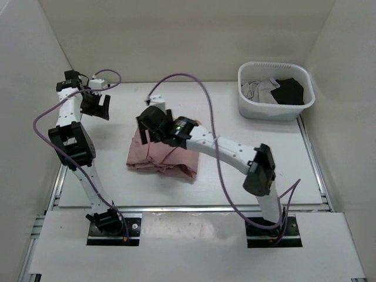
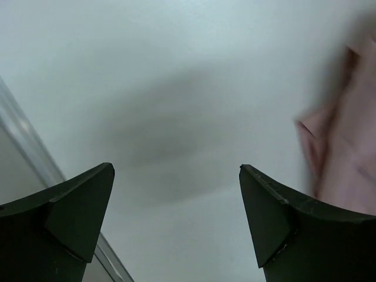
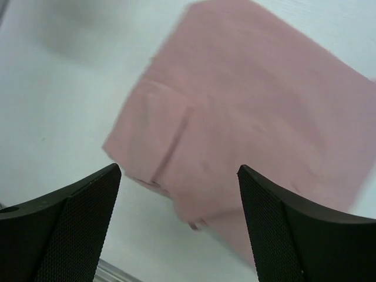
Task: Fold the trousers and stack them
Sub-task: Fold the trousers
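Top external view: the folded dusty-pink trousers (image 1: 160,157) lie as a compact bundle at the middle of the white table (image 1: 235,117). The right gripper (image 1: 151,124) hovers over their far edge, jaws spread, grasping nothing. The left gripper (image 1: 97,107), well apart at far left, is likewise released and empty. A white basket (image 1: 276,110) at the far right holds a grey garment (image 1: 258,89) and a black garment (image 1: 291,91).
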{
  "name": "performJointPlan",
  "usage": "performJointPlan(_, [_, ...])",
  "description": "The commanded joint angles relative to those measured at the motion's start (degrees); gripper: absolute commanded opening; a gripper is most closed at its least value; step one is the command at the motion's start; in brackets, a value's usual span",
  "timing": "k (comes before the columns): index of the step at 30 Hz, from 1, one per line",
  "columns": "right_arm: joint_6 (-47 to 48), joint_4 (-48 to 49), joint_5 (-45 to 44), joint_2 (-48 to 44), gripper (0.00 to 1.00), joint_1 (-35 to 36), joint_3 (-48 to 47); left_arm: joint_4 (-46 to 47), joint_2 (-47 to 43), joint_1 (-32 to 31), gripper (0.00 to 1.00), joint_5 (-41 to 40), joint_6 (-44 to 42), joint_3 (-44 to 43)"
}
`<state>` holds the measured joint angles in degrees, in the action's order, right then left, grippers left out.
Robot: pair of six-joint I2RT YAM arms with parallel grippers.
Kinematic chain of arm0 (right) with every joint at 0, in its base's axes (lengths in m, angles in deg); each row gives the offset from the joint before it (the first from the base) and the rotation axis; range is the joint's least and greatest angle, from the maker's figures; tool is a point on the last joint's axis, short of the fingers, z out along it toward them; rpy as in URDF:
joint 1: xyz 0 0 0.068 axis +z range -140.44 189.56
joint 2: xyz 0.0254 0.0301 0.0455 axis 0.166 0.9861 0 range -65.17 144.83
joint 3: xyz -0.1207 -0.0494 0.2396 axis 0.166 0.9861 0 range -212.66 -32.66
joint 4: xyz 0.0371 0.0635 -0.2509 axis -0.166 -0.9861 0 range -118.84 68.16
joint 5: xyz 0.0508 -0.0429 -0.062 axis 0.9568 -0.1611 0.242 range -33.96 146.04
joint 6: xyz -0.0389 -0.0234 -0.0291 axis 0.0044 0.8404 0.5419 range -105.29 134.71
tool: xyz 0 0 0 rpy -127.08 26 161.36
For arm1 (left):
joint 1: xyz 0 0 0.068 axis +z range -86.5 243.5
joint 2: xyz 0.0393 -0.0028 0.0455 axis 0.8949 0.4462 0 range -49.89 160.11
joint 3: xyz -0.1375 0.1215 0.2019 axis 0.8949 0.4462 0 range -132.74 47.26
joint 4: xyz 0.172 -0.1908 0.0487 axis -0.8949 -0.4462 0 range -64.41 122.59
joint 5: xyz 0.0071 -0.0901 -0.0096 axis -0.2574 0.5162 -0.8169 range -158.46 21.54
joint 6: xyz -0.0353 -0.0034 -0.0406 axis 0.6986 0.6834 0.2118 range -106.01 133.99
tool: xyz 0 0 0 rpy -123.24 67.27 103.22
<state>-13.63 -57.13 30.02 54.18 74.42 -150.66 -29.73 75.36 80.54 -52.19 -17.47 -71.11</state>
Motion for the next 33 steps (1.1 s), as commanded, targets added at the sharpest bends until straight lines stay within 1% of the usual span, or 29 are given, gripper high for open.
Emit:
performJointPlan(1, [-15.32,-12.33,-12.3,-7.8,0.86,-4.38,5.56,-10.08,-11.06,-4.55,1.0,5.6,-6.06,9.34])
performJointPlan(2, [-17.61,-12.87,-10.47,-9.47,0.9,-5.17,13.07,-10.1,-13.0,-4.56,1.0,8.74,-6.59,13.47])
performJointPlan(3, [-19.37,-9.83,-9.76,-13.58,0.9,-6.4,18.01,-10.1,-14.75,-5.25,1.0,10.69,-7.12,21.34])
performJointPlan(4, [-20.61,-6.32,-8.53,-15.97,0.9,-6.94,23.37,-10.1,-17.3,-5.78,1.0,12.62,-7.12,24.82])
performJointPlan(5, [-21.4,-2.98,-7.13,-17.99,0.9,-7.55,33.26,-8.53,-18.19,-5.79,1.0,14.64,-7.12,27.9])
performJointPlan(6, [-22.28,0.01,-5.64,-20.45,0.9,-8.86,37.01,-6.95,-18.98,-7.09,1.0,14.66,-6.42,33.5])
performJointPlan(7, [-24.11,1.7,-2.57,-20.47,0.9,-9.74,39.57,-5.02,-20.38,-7.63,1.0,14.67,-5.9,36.07])
performJointPlan(8, [-26.66,1.71,-0.8,-20.47,0.87,-10.45,41.34,-2.74,-21.01,-7.63,1.0,14.67,-4.06,38.54])
performJointPlan(9, [-27.29,2.67,0.87,-20.47,0.81,-11.07,44.31,1.46,-21.01,-8.33,1.0,14.67,-3.26,43.0])
performJointPlan(11, [-27.82,5.13,3.51,-19.69,0.71,-11.07,46.7,3.78,-21.72,-9.65,1.0,14.05,-2.47,46.37])
performJointPlan(12, [-27.82,6.79,7.26,-18.9,0.63,-10.55,48.02,4.66,-21.72,-10.18,1.0,13.35,-1.77,47.69])
performJointPlan(13, [-29.65,9.25,8.87,-18.37,0.58,-10.54,50.3,6.15,-21.72,-10.79,1.0,12.48,-1.76,49.96])
performJointPlan(14, [-30.89,9.27,9.4,-16.97,0.52,-10.54,50.93,6.86,-21.72,-10.8,1.0,12.47,-0.98,50.86])
performJointPlan(15, [-31.6,9.27,9.41,-16.44,0.42,-10.54,51.63,7.56,-21.72,-10.8,1.0,10.55,-0.27,51.48])
performJointPlan(16, [-32.13,9.27,7.76,-16.43,0.38,-10.54,52.33,8.27,-21.72,-10.8,0.99,9.84,-0.27,52.09])
performJointPlan(17, [-32.13,9.97,6.7,-16.43,0.33,-11.15,53.99,8.79,-21.72,-10.8,0.96,9.05,-0.27,52.88])
performJointPlan(19, [-32.74,10.76,6.07,-16.43,0.23,-12.56,55.5,9.33,-21.72,-10.8,0.95,8.34,0.26,53.5])
performJointPlan(21, [-32.22,11.9,4.68,-17.65,0.23,-15.02,56.82,9.33,-22.24,-10.8,0.95,9.12,0.26,54.12])
performJointPlan(23, [-30.56,10.34,3.71,-18.44,0.28,-17.83,56.82,9.33,-22.85,-11.32,0.96,9.65,-0.26,54.65])
performJointPlan(24, [-28.46,9.02,2.57,-18.97,0.33,-18.53,55.95,9.33,-22.86,-11.32,0.96,9.66,-0.27,54.65])
performJointPlan(25, [-26.61,7.79,0.9,-19.85,0.42,-19.06,54.12,7.59,-23.38,-11.32,0.96,11.48,-0.79,54.65])
performJointPlan(26, [-24.07,6.3,-2.77,-22.12,0.49,-19.07,52.97,6.87,-24.17,-11.32,0.96,12.28,-0.79,54.65])
performJointPlan(27, [-21.35,6.28,-3.94,-23.27,0.56,-19.07,51.82,6.17,-24.7,-11.32,0.96,13.16,-1.49,54.04])
performJointPlan(28, [-16.19,6.28,-3.95,-25.55,0.69,-18.46,49.64,5.03,-25.23,-11.32,0.96,13.78,-1.5,54.03])
performJointPlan(30, [-14.03,5.67,-4.57,-27.84,0.81,-17.06,48.13,4.49,-27.16,-11.32,0.98,14.49,-1.5,54.03])
performJointPlan(31, [-14.81,6.8,-4.57,-30.29,0.89,-17.05,48.12,3.8,-27.95,-11.32,0.98,14.49,-0.97,53.42])
performJointPlan(32, [-15.95,10.64,-3.7,-31.53,0.92,-16.26,49.6,3.79,-28.74,-11.32,1.0,15.01,-0.97,52.37])
performJointPlan(33, [-16.92,14.07,-1.86,-32.77,0.96,-16.26,51.53,3.27,-30.05,-11.32,1.0,15.02,-0.97,51.32])
